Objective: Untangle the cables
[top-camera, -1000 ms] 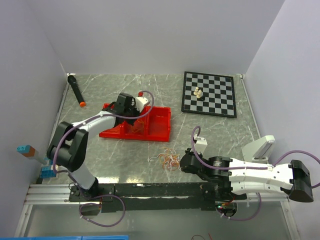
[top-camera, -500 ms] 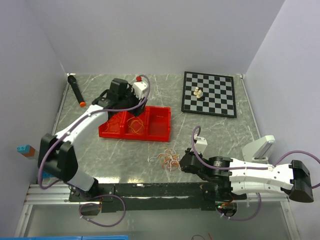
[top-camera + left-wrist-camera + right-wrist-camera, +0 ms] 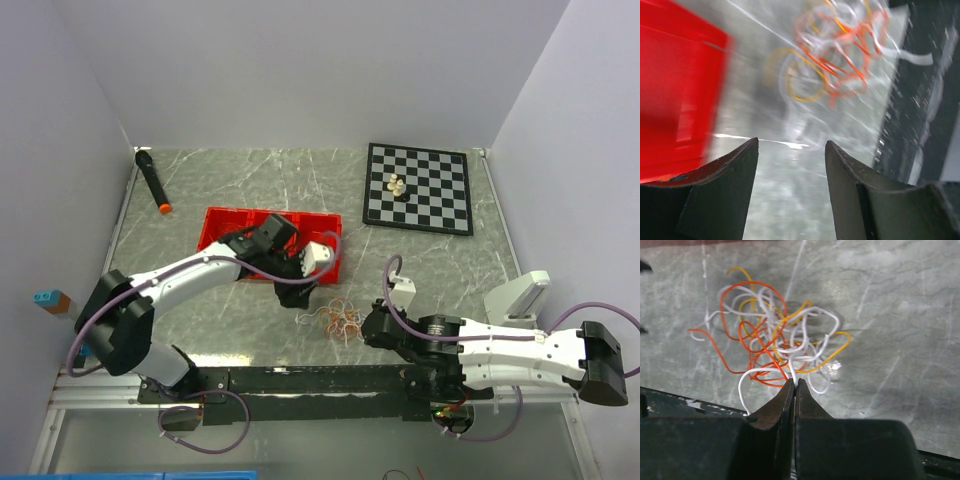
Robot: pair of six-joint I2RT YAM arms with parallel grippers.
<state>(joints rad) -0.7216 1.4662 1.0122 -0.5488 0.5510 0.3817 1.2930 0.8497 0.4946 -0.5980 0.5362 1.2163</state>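
Observation:
The cables (image 3: 336, 318) lie as one loopy clump of orange, yellow and white wire on the marble table, near its front edge. In the right wrist view the cables (image 3: 775, 340) spread just ahead of my right gripper (image 3: 795, 383), which is shut on a white strand at the clump's near edge. From above, the right gripper (image 3: 363, 324) sits at the clump's right side. My left gripper (image 3: 791, 142) is open and empty above bare table, with the cables (image 3: 835, 55) blurred a short way ahead. Seen from above, the left gripper (image 3: 297, 281) hangs between tray and clump.
A red tray (image 3: 222, 220) lies behind the clump, partly under the left arm, and it shows at the left as the red tray (image 3: 675, 100). A chessboard (image 3: 435, 195) with pale pieces (image 3: 397, 186) sits back right. A black marker (image 3: 152, 180) lies back left.
The left gripper opened. The left arm swung from the tray's far side to the near side by the clump. The right arm stayed still.

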